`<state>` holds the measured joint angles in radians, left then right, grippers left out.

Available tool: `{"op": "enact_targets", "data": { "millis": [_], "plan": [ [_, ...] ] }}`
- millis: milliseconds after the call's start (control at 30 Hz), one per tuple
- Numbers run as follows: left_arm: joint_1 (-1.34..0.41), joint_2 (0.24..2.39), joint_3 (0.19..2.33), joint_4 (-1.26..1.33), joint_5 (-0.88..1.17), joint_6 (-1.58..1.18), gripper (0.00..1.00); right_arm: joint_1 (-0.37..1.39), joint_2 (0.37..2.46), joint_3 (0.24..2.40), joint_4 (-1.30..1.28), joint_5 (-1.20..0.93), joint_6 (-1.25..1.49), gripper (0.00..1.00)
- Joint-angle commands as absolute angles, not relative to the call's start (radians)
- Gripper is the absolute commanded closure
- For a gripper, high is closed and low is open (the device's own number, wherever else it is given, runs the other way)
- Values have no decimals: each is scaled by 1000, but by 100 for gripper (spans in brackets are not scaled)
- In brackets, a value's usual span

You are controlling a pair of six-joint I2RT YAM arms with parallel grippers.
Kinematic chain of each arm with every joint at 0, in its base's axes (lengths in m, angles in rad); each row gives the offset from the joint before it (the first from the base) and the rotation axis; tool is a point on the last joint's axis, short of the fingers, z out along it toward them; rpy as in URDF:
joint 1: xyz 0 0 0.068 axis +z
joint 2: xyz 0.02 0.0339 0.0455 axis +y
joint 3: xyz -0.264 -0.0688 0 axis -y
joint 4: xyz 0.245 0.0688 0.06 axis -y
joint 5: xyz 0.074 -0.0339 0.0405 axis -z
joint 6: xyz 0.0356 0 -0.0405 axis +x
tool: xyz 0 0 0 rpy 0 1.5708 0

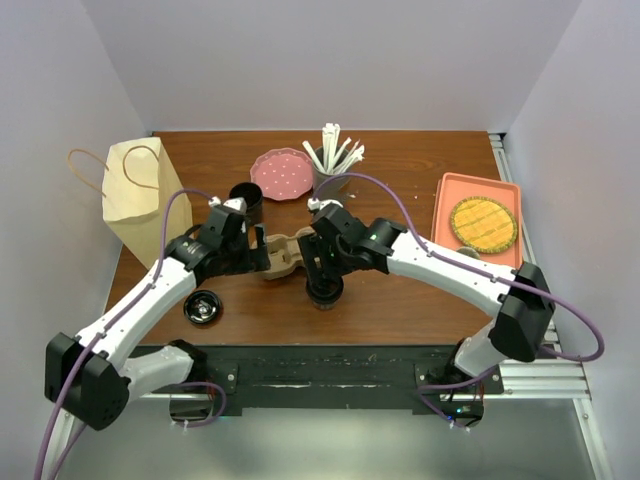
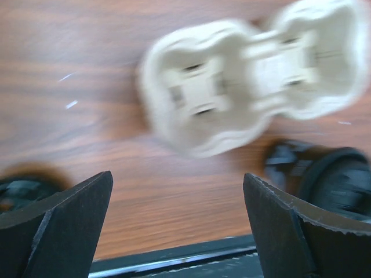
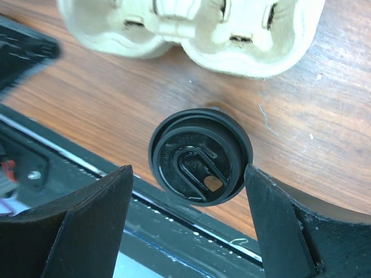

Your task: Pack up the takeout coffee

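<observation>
the takeout coffee point(image 3: 201, 156) stands upright on the bench point(image 1: 400, 300) with its lid on, close to the near edge and just in front of the pulp cup carrier point(image 2: 249, 75), not in either of its wells. the right hand point(image 3: 186, 172) hangs over it with its jaws spread wide to either side of the lid. one finger point(image 3: 87, 226) is clear of the cup. the other looks to be right at the lid's rim, though whether it touches is hard to say, and nothing is gripped. the left hand point(image 2: 177, 185) is wide open too and holds nothing, well above bare wood just short of the carrier's left end. a loose black lid point(image 1: 203, 307) lies near the front left. a paper bag point(image 1: 135, 200) stands at the far left with a lidless black cup point(image 1: 246, 200) beside it.
</observation>
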<state>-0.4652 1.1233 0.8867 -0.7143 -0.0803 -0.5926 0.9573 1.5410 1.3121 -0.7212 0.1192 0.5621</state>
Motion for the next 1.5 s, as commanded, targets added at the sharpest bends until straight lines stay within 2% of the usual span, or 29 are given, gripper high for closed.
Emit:
{"op": "enact_targets", "data": {
  "millis": [0,233,567,867,1100,1300,1467],
  "plan": [
    [-457,1055,822,-745,-218,-637,0,1000,1571,1371,-776,215,548,18],
    [-456,988,785,-716,-256,-652,0,1032,1624,1402,-813,256,535,19],
    [-456,1000,788,-724,-258,-653,1,1060,1687,1433,-850,287,522,22],
    [-456,996,784,-718,-259,-653,2,1074,1700,1459,-913,377,546,30],
    [-456,988,781,-715,-261,-653,2,1074,1665,1434,-920,422,571,34],
    [-456,985,781,-712,-252,-649,2,951,1603,1385,-891,422,537,36],
    [-456,960,779,-706,-233,-644,2,723,1557,1345,-827,387,451,37]
  ]
}}
